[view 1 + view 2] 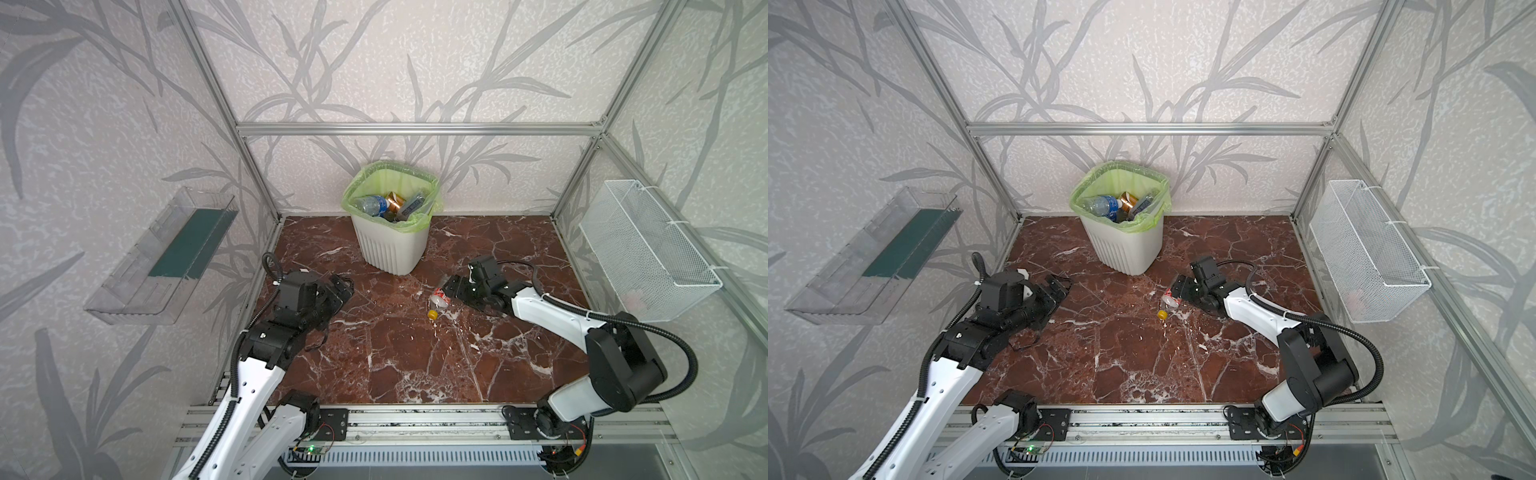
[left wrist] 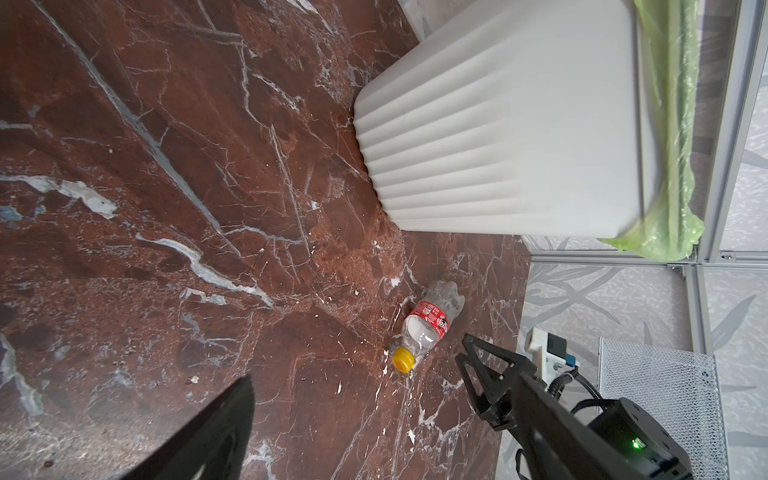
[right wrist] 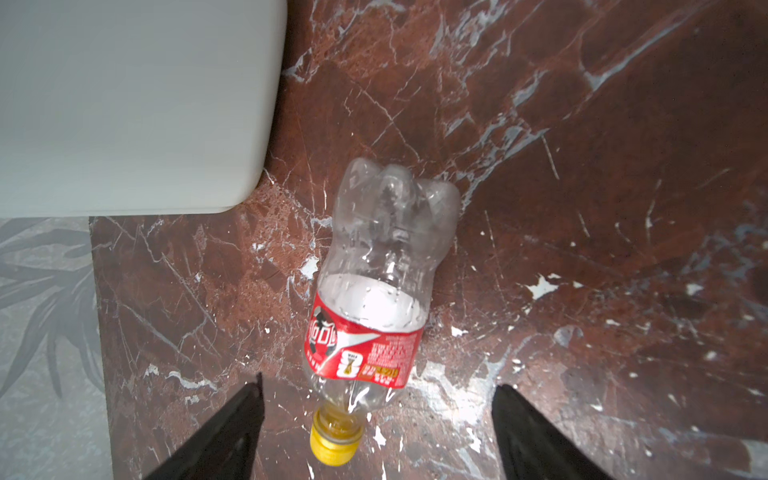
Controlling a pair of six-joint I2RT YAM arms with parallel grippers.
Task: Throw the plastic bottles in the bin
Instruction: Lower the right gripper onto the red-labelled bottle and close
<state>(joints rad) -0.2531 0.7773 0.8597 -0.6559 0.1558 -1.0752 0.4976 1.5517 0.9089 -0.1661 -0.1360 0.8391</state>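
Note:
A clear plastic bottle (image 1: pixel 439 299) (image 1: pixel 1169 302) with a red label and yellow cap lies on its side on the brown marble floor, a little in front of the bin. My right gripper (image 3: pixel 378 388) (image 1: pixel 451 286) is open just over it, with one finger on each side of the neck (image 3: pixel 332 419) and neither touching it. The white ribbed bin (image 1: pixel 390 249) (image 1: pixel 1125 249) (image 2: pixel 498 137) has a green bag and holds several bottles (image 1: pixel 372 204). My left gripper (image 1: pixel 343 286) (image 1: pixel 1061 286) is open and empty, left of the bin. Both of its fingers (image 2: pixel 224 428) show in the left wrist view.
A clear plastic tray (image 1: pixel 158 257) hangs on the left wall. A white wire-mesh basket (image 1: pixel 648 249) hangs on the right wall. Aluminium frame posts (image 1: pixel 257 199) stand at the back corners, and the bin sits near the back wall.

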